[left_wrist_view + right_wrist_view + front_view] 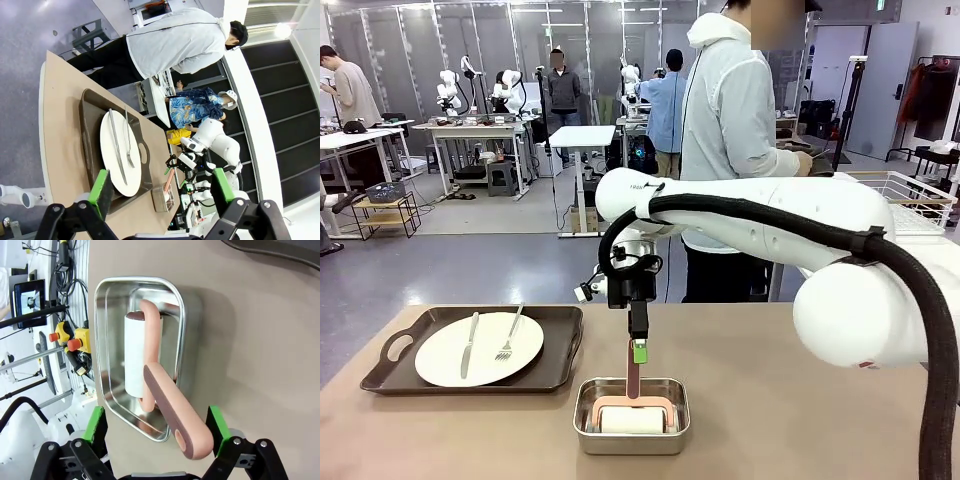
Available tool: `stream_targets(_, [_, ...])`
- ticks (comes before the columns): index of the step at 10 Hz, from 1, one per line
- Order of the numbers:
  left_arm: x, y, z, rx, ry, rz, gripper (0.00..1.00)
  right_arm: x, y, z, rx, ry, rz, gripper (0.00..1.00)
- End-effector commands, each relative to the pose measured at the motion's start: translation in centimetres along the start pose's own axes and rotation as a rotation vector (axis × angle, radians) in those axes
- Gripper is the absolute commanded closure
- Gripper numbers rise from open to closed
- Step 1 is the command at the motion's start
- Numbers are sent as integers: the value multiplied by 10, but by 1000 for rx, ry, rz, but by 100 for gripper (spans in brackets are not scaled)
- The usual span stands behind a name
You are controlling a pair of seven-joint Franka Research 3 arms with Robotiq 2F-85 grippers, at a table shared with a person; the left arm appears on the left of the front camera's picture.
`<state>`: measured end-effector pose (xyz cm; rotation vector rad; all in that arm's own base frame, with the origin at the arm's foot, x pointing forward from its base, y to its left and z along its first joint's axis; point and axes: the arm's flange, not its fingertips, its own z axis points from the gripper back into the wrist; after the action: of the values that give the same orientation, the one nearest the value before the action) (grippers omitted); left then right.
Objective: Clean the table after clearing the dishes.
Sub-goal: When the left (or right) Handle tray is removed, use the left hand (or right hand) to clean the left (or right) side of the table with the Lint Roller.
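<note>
Desk (750, 400): plain matte brown-beige top, widest surface in view, running from the near edge across to the person's side.

Dishes: one white plate (440, 360) on the desk's left part, sitting in a dark brown handled tray (380, 378). Knife (469, 345) and fork (508, 338) lie side by side on the plate, roughly parallel, knife to the left.

Just right of the tray, near the front edge and close to centre: small rectangular steel pan (630, 447), apart from the tray. In it a lint roller (632, 420), white roll lying flat, pink handle (633, 365) angled up out of the pan toward the far side.

Right gripper (638, 352): arm comes in from the right and reaches across the middle, fingers pointing down over the roller handle. Jaws spread; in the right wrist view the handle's end sits between the green pads, closer to one pad. Cannot tell if it touches. Black ribbed hose (920, 300) runs along the arm.

Left gripper (162, 187): up above the desk, facing almost level across the tray and plate from well apart. Jaws spread, nothing between them.

Room: person (730, 130) in a light jacket stands at the far side, turned away toward a white wire basket (910, 195). Grey floor (470, 270) beyond, white-topped tables (582, 135) and more people farther back.
</note>
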<state>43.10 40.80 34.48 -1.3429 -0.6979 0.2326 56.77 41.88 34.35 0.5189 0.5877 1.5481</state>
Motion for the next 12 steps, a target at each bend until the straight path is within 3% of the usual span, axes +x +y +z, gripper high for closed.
stream_targets(1, [-2, -3, 4, -4, 12, -1, 0, 16, -12, 17, 4, 27, -32, 0])
stream_targets(3, [-2, -3, 4, -4, 12, -1, 0, 17, -13, 16, 4, 24, -36, 10])
stream_targets(12, [-2, -3, 4, -4, 12, -1, 0, 16, -5, 31, 11, 0, -68, 96])
